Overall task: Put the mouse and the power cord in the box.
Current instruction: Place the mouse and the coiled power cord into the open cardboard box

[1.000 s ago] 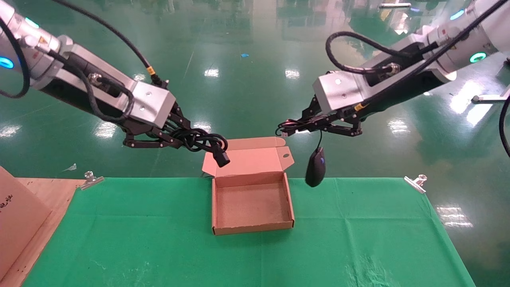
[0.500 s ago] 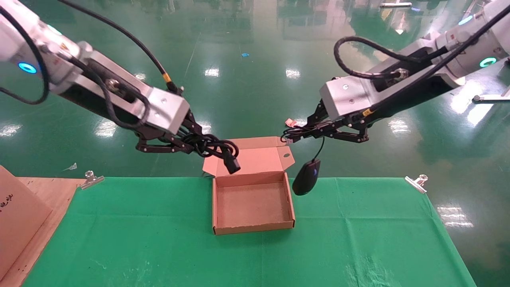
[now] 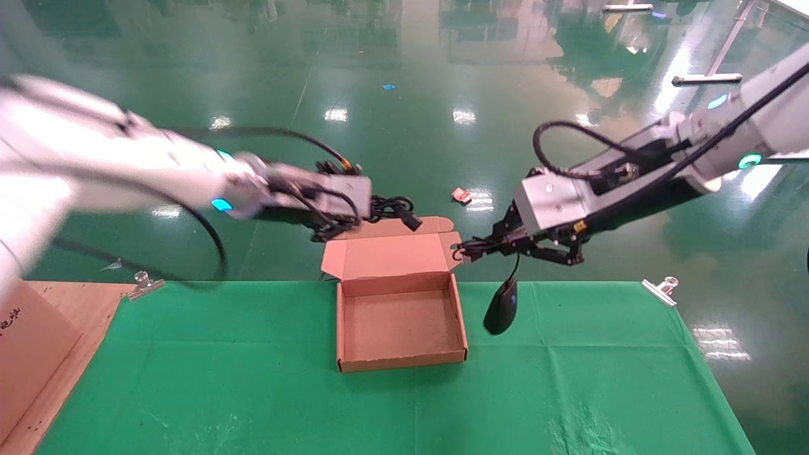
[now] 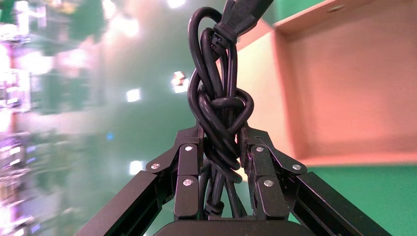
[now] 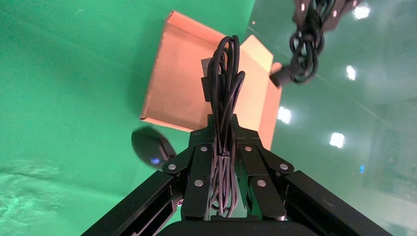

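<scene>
The brown cardboard box (image 3: 402, 363) lies open on the green cloth, its lid (image 3: 392, 256) standing up at the back. My left gripper (image 3: 363, 217) is shut on the knotted black power cord (image 3: 390, 207), held above the lid's back edge with the plug (image 3: 411, 222) sticking out. The left wrist view shows the left gripper (image 4: 221, 136) clamping the power cord (image 4: 220, 105) at its knot, with the box (image 4: 354, 83) beyond. My right gripper (image 5: 223, 123) is shut on the mouse's bundled thin wire (image 5: 224, 78). The mouse (image 3: 501, 308) dangles just right of the box's right wall.
Metal clips (image 3: 144, 284) (image 3: 660, 289) pin the cloth's back corners. A wooden board with a cardboard sheet (image 3: 31, 354) lies at the left edge. A red scrap (image 3: 460, 195) is on the floor behind the table.
My left arm swung right, carrying the power cord from the lid's left side to above its back edge. My right gripper came down, lowering the mouse beside the box's right wall.
</scene>
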Available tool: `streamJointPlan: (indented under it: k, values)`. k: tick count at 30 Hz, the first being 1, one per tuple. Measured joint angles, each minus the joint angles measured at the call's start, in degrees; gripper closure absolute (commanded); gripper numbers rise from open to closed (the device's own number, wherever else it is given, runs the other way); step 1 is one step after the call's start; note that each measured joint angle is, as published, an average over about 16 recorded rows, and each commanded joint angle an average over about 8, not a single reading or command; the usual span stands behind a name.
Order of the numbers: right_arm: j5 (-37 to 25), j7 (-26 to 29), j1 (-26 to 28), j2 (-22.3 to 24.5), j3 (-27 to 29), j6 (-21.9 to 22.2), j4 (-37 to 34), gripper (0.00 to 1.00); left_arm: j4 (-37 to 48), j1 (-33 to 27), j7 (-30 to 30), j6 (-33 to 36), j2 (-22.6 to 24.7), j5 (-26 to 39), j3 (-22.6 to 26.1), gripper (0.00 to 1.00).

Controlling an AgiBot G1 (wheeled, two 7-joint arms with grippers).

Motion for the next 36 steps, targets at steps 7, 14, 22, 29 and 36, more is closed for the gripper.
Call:
streamJointPlan:
  k: [7, 14, 22, 29, 36]
  values:
    - [0.1, -1.3, -2.9, 0.8, 0.0, 1.3, -0.7, 1.0, -7.3, 11.0, -6.0, -18.2, 0.8, 2.1, 3.8, 1.0]
    - [-0.1, -2.6, -4.6, 1.6, -0.2, 2.3, -1.9, 1.0, -11.8, 17.2, -12.6, -26.4, 1.1, 5.1, 10.8, 1.0]
    - [-0.4, -3.7, -5.0, 1.8, -0.4, 3.0, -3.2, 1.0, -14.1, 18.8, -18.7, -26.6, 1.1, 5.2, 17.4, 0.76]
    - [-0.4, -4.2, -5.0, 1.1, -0.4, 3.2, -4.2, 1.0, -14.8, 18.4, -20.8, -25.7, 1.0, 2.8, 20.4, 0.0]
    - [-0.3, -4.1, -4.9, -0.1, -0.4, 3.3, -4.8, 1.0, -14.6, 17.9, -20.3, -25.3, 0.9, -0.1, 22.1, 0.0]
